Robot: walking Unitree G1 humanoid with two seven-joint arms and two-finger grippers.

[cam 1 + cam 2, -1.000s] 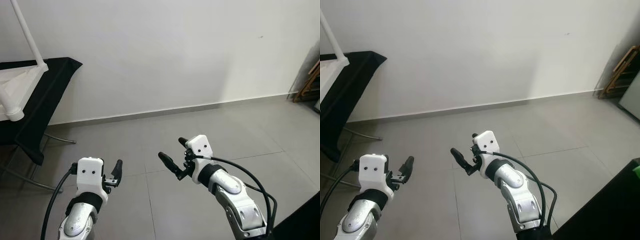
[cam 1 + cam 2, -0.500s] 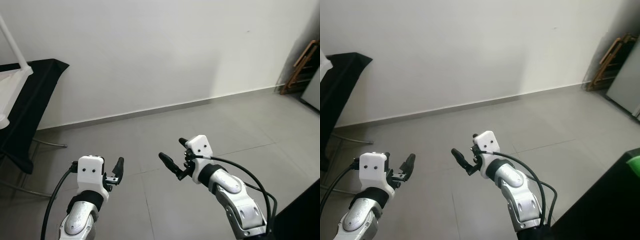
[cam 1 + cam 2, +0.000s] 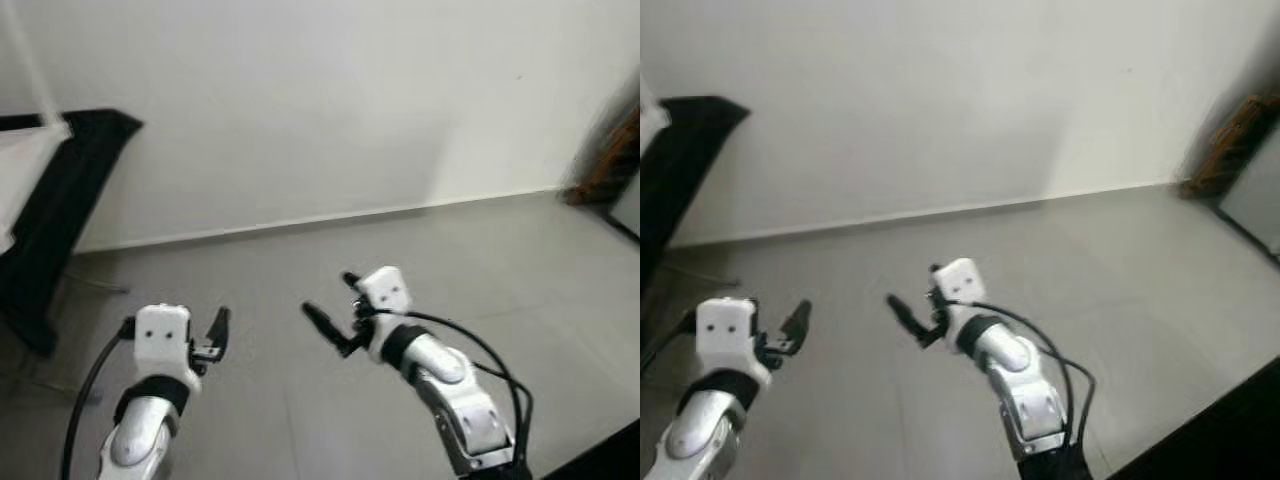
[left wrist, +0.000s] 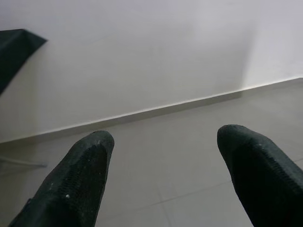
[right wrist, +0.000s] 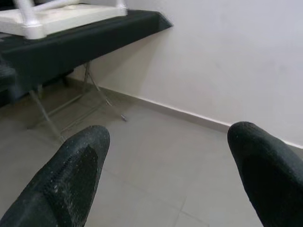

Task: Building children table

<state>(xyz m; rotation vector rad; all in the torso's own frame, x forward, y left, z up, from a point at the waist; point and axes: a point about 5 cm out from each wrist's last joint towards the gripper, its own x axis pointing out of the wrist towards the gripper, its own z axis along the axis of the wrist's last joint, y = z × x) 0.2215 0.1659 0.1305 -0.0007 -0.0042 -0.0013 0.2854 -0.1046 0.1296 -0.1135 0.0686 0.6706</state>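
I've got the white children's table (image 5: 61,14) lying upturned on the black-draped folding table (image 5: 85,35), over at my far left by the wall, its round legs pointing up. It looks like light, stiff moulded plastic, a bit slick, so I'd pinch a leg or the rim rather than the flat top. Left gripper (image 4: 165,156) is spread wide with nothing between its fingers, hanging over grey floor tiles (image 3: 480,250); right gripper (image 5: 175,161) is equally splayed and carrying nothing.
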